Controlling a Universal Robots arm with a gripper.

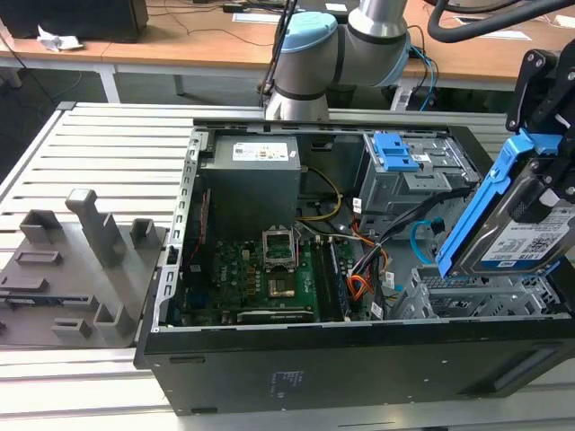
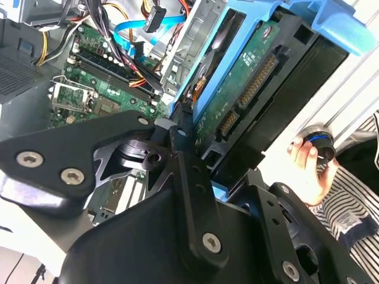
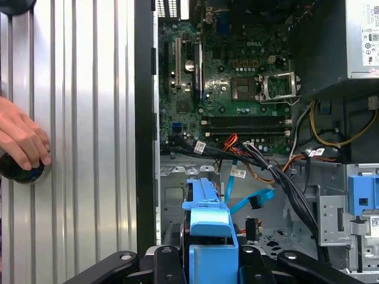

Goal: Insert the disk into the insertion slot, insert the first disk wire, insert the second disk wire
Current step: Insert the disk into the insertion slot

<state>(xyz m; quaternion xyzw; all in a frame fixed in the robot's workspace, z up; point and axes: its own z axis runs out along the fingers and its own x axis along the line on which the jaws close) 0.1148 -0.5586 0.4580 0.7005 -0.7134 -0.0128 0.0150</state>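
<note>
Now, exterior view: disk hangs tilted over slot, on the exterior view's right of the open case. Its lower edge is just above the cage, not seated. Orange-red wires and light-blue cable lie loose inside.

Second wrist view: fingers pinch the blue carrier by its sides. The disk's green board is bare, facing the camera.

First wrist view: carrier sits between the fingers. A hand rests on a dark knob on the counter.

Judgement: stiff, fairly heavy, shock-sensitive. Hold by the carrier rails, never the board or connector.
</note>
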